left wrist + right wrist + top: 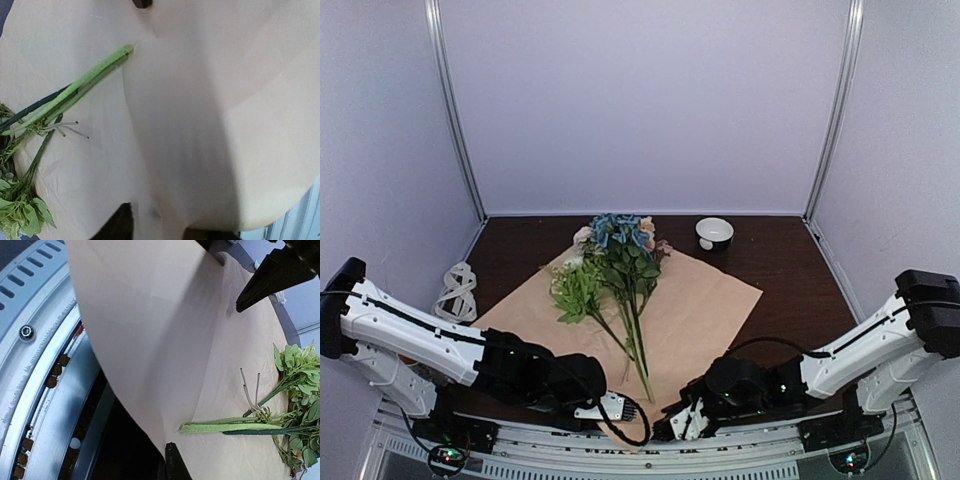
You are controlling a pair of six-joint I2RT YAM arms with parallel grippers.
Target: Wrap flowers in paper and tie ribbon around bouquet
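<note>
Flowers [620, 265] lie loose on the paper [705, 300], tan face up, nothing wrapped yet. Blooms point away from both pincers, and the cut stem ends sit just ahead of the gap between them.

We have both arms folded low. Their forearms run inward from the outer bases and their wrists are down at the table's [790, 260] near edge. The left pincer [623, 408] and right pincer [682, 422] face each other, close together at the paper's near corner.

Right pincer: jaws closed, and it looks pinched on the paper edge. Its wrist view shows the sheet lifted off the rail and curving up from the lower fingertip [172, 462], with stem ends [225, 427] just beyond.

Left pincer: paper fills its wrist view. Dark finger [117, 225] shapes show at the bottom edge, and it is open, not gripping, but we cannot tell how wide it is. Stems [95, 75] lie ahead and to one side.

Ribbon [458, 290] is coiled well outboard of the left pincer, just beyond that arm's forearm. A small white bowl [714, 233] sits far ahead of the right pincer, beyond the paper.
</note>
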